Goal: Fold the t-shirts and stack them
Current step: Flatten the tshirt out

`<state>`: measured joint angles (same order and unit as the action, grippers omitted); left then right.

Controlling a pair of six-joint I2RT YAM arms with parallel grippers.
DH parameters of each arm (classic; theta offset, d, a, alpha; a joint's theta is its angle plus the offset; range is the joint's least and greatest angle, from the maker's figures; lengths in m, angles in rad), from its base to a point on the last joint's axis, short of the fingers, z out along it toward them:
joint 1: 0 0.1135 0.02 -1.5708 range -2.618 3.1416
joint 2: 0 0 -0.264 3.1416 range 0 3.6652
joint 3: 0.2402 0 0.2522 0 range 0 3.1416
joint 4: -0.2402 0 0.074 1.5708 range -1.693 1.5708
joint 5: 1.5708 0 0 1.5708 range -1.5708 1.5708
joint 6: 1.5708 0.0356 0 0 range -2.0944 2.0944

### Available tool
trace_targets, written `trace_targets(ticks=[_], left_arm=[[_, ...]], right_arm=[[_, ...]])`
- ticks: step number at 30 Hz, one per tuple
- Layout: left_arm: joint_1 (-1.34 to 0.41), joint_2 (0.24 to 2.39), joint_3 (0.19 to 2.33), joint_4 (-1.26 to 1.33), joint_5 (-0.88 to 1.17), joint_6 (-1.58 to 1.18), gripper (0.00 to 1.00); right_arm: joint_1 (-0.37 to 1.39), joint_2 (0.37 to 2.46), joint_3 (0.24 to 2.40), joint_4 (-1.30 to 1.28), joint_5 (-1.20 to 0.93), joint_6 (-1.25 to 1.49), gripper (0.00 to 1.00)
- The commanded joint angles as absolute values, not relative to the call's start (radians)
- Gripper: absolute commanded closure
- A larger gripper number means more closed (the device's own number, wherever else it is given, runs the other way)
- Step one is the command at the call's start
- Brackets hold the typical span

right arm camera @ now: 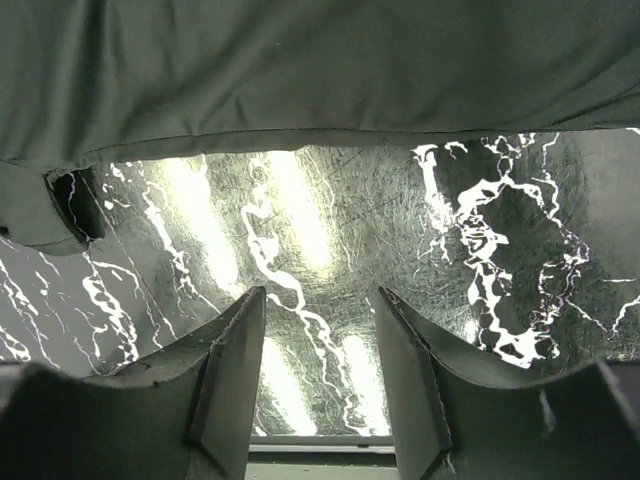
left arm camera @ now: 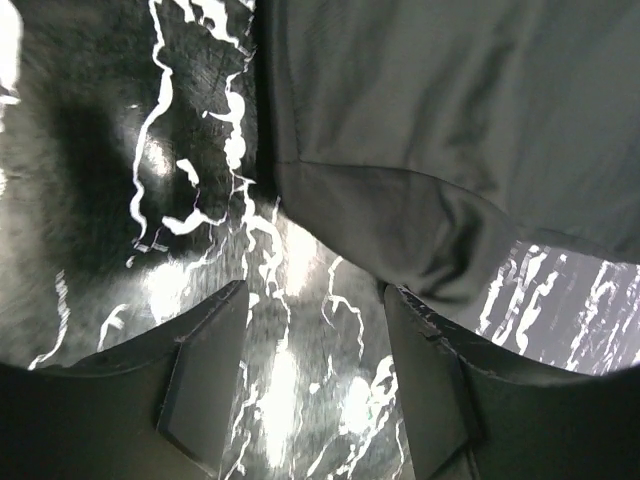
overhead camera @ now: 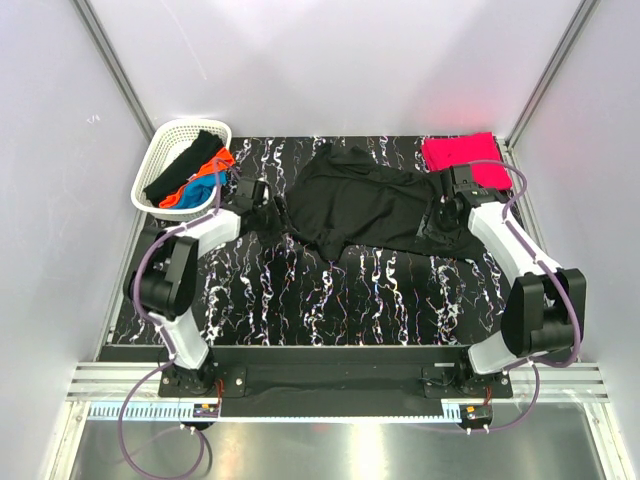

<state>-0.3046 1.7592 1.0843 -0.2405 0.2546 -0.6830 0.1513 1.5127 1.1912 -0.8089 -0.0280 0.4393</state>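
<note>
Folding at an early stage: pink shirt (overhead camera: 462, 152) apparently folded at far right counter (overhead camera: 380, 290) corner, black shirt (overhead camera: 365, 205) rumpled mid-counter between spread, empty left pincer (overhead camera: 257, 193) and right pincer (overhead camera: 447, 203), more shirts (overhead camera: 190, 168) in basket (overhead camera: 148, 170).

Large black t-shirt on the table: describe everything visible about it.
The large black t-shirt is soft, matt cloth. It lies unfolded and rumpled across the far middle of the black, white-veined table. A stitched seam shows in the left wrist view and a hem in the right wrist view. The left gripper sits at its left edge and the right gripper at its right edge. Both are open with nothing between the jaws; whether they touch the cloth cannot be told.
</note>
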Motion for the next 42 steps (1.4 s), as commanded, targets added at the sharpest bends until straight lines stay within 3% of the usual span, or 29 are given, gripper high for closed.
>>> trace_targets(ticks=[1,6,8,9,10,12,14,15,27,31,33,37,38,40,41,42], left_arm=[[-0.328,1.827,1.132,-0.166,0.264,-0.758,0.39],[-0.337,1.904,1.169,-0.158,0.242,-0.770,0.43],[-0.337,1.925,1.178,-0.152,0.236,-0.756,0.51],[-0.336,1.933,1.190,-0.155,0.239,-0.733,0.56],[-0.334,1.934,1.195,-0.156,0.242,-0.724,0.72],[-0.336,1.911,1.180,-0.169,0.242,-0.701,0.80],[-0.334,1.847,1.143,-0.166,0.236,-0.690,0.99],[-0.334,1.821,1.099,-0.169,0.233,-0.681,1.00],[-0.337,1.252,0.787,-0.370,0.204,-0.627,1.00],[-0.344,1.339,0.914,-0.314,0.247,-0.631,1.00],[-0.359,1.535,1.094,-0.305,0.306,-0.605,0.98],[-0.379,1.836,1.423,-0.431,0.432,-0.603,0.82],[-0.380,1.862,1.471,-0.461,0.428,-0.597,0.71],[-0.382,1.849,1.508,-0.507,0.378,-0.557,0.60],[-0.377,1.827,1.478,-0.521,0.324,-0.517,0.46],[-0.376,1.772,1.453,-0.532,0.302,-0.499,0.39]], right_arm=[[0.152,1.460,1.196,-0.773,-0.060,0.439,0.46],[0.152,1.454,1.201,-0.776,-0.060,0.414,0.46],[0.152,1.459,1.210,-0.785,-0.063,0.411,0.47],[0.152,1.460,1.219,-0.793,-0.070,0.411,0.47],[0.152,1.460,1.226,-0.798,-0.074,0.413,0.47],[0.150,1.454,1.244,-0.813,-0.092,0.414,0.48],[0.153,1.442,1.249,-0.818,-0.109,0.414,0.49],[0.153,1.425,1.246,-0.819,-0.110,0.414,0.49],[0.155,1.249,1.059,-0.824,-0.164,0.442,0.51],[0.153,1.210,1.025,-0.825,-0.150,0.459,0.51],[0.155,1.204,1.016,-0.825,-0.134,0.469,0.51],[0.155,1.223,1.035,-0.839,-0.132,0.474,0.51],[0.153,1.232,1.052,-0.845,-0.120,0.472,0.50],[0.155,1.255,1.075,-0.859,-0.107,0.463,0.50],[0.155,1.270,1.081,-0.865,-0.100,0.462,0.50],[0.155,1.278,1.083,-0.868,-0.097,0.459,0.50]])
